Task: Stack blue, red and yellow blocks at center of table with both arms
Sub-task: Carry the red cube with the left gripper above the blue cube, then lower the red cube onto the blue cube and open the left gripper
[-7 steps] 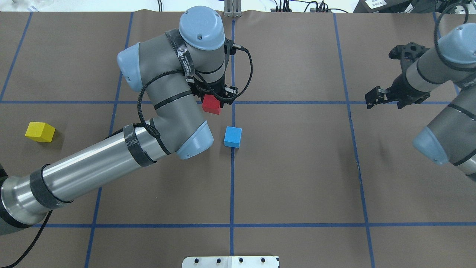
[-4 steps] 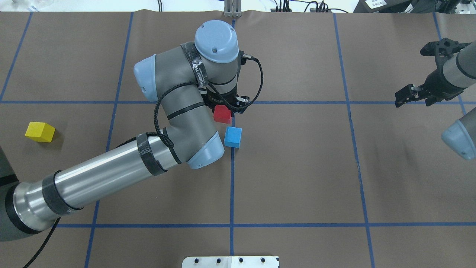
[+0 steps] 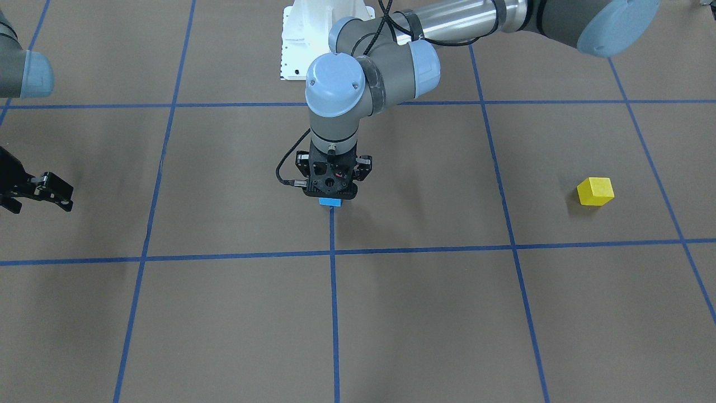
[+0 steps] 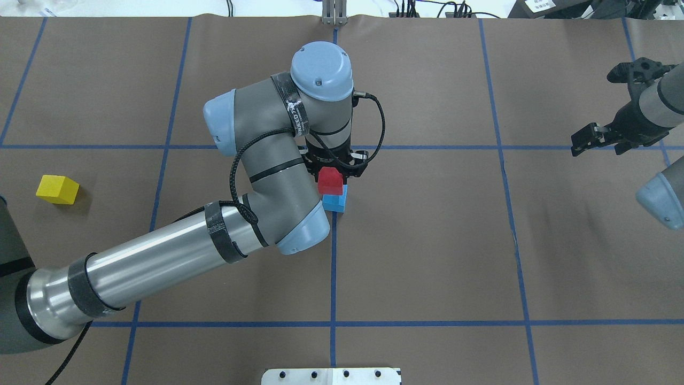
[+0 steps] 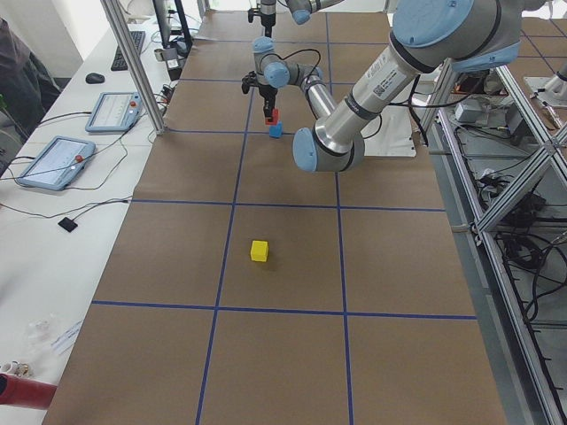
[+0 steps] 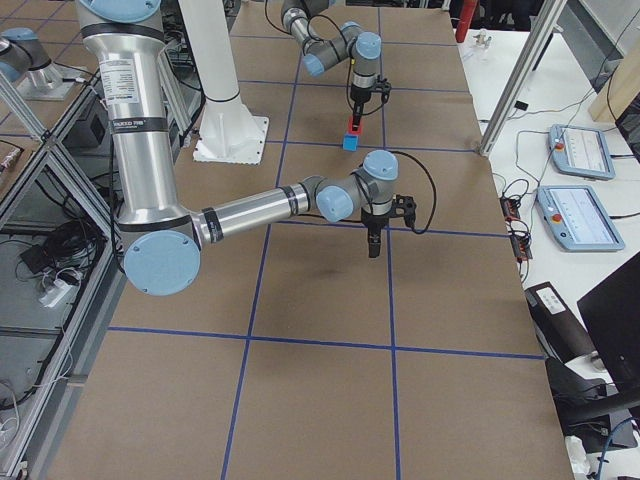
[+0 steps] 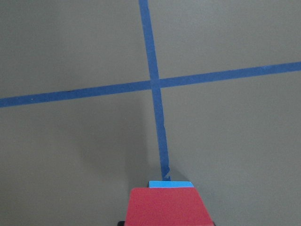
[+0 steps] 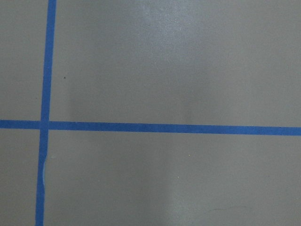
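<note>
White lettering was carried on the black tape band (image 4: 293, 112) round the left arm's grey wrist link, above the jaws of the left gripper (image 4: 331, 176) clamped on the red cube-shaped block (image 4: 329, 184). It was too blurred to be read with certainty. Dark print on the left arm's silver tube (image 5: 384, 74) and the right arm's silver tube (image 6: 125, 105), far from the jaws, was likewise too small to be read.

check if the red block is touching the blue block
Cannot tell. Overhead, the red block in the left hand overlaps the blue block; side views are too small to show a gap.
</note>
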Tool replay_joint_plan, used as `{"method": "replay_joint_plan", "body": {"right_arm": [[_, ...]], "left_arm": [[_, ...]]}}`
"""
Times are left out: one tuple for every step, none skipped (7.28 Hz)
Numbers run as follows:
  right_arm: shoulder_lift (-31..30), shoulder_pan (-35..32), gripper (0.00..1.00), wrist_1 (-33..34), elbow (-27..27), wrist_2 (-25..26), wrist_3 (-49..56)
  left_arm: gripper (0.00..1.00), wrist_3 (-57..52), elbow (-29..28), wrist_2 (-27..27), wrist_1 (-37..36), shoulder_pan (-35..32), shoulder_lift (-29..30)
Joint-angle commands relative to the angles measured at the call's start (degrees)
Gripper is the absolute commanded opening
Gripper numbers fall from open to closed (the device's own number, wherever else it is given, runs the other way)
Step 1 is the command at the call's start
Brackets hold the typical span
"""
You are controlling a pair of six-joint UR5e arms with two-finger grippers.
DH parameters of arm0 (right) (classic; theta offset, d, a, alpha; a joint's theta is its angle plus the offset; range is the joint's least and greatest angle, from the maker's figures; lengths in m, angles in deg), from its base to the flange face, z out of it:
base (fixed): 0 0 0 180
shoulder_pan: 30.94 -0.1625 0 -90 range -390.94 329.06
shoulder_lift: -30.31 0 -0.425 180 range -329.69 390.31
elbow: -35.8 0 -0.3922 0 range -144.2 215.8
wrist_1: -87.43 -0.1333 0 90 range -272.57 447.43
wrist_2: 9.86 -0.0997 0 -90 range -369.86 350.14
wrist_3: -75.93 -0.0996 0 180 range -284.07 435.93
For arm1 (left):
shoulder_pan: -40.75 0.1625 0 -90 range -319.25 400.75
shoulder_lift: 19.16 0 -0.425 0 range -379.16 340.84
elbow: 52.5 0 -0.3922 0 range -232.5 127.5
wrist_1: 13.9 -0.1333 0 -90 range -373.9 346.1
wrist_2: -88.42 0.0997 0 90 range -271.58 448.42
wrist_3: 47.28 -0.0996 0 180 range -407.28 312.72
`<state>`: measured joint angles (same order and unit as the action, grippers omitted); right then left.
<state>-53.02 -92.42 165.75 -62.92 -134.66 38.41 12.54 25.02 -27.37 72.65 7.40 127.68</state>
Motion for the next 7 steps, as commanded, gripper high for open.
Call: {"method": "replay_joint_plan", "body": {"right_arm": [[-0.1,0.0,0.99,0.0,0.1,0.0,0.0],[-0.1,0.0,0.99,0.0,0.3,0.0,0.0],[-0.1,0.0,0.99,0.0,0.4,0.0,0.0],[-0.1,0.0,0.99,0.0,0.4,0.0,0.0],[-0.1,0.0,0.99,0.0,0.4,0.0,0.0],[-0.1,0.0,0.99,0.0,0.4,0.0,0.0],[-0.1,0.0,0.99,0.0,0.4,0.0,-0.1]], "left_arm": [[0.0,0.7,-0.1,0.2,-0.1,1.0,0.0],[0.0,0.7,-0.2,0.3,-0.1,1.1,-0.2],[0.0,0.6,-0.2,0.3,-0.1,1.1,-0.1],[0.0,0.4,-0.1,0.4,-0.1,1.0,0.0],[0.0,0.0,0.0,1.0,-0.1,1.1,0.0],[0.0,-0.1,-0.1,3.1,0.1,1.1,-0.1],[0.0,-0.1,-0.1,3.2,0.1,1.3,-0.1]]}}
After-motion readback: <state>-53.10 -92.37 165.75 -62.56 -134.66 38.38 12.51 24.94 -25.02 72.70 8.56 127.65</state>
